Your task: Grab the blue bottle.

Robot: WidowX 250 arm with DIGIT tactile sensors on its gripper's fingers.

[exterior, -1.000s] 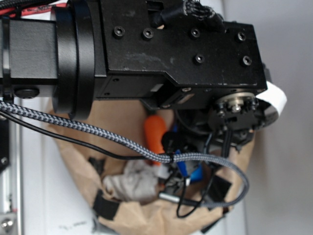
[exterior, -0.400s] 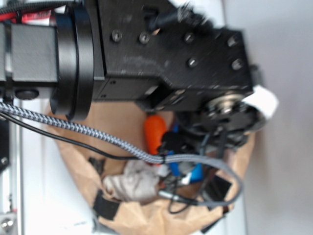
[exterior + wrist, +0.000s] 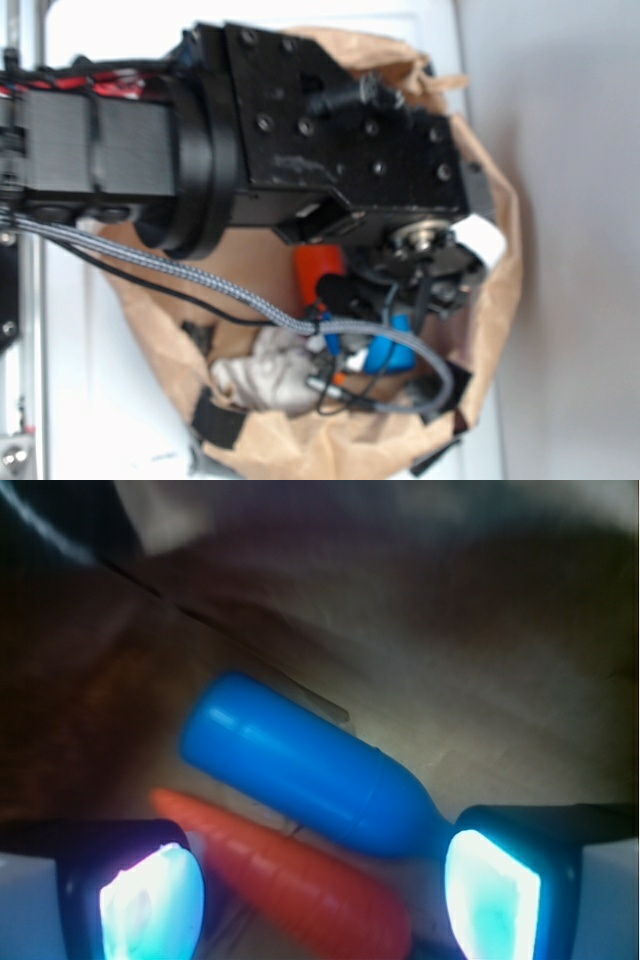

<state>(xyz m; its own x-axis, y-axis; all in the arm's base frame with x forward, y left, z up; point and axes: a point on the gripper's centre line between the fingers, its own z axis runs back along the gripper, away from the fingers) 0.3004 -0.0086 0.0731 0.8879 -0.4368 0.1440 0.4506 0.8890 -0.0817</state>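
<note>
Blue bottle (image 3: 310,775), one of it, lies on its side on brown paper (image 3: 480,670) between the two fingers (image 3: 150,905), which stand spread wide with nothing clamped; the gripper (image 3: 320,895) hangs just above, and whether either pad touches the bottle cannot be told, though the neck end runs in behind the right-hand pad in the wrist view. One orange carrot (image 3: 300,880) lies alongside the bottle, just beside it, nearer the camera and also between the two pads. In the exterior view the bottle (image 3: 393,350) shows only as a blue patch under the black arm (image 3: 330,150), with the carrot (image 3: 318,268) next to it. One braided grey cable (image 3: 200,285) and one thin black wire cross in front. One crumpled grey cloth (image 3: 265,372) sits near the bottle on the same paper (image 3: 495,290), which is bunched up round all three things like an open bag on the white worktop (image 3: 85,400).
</note>
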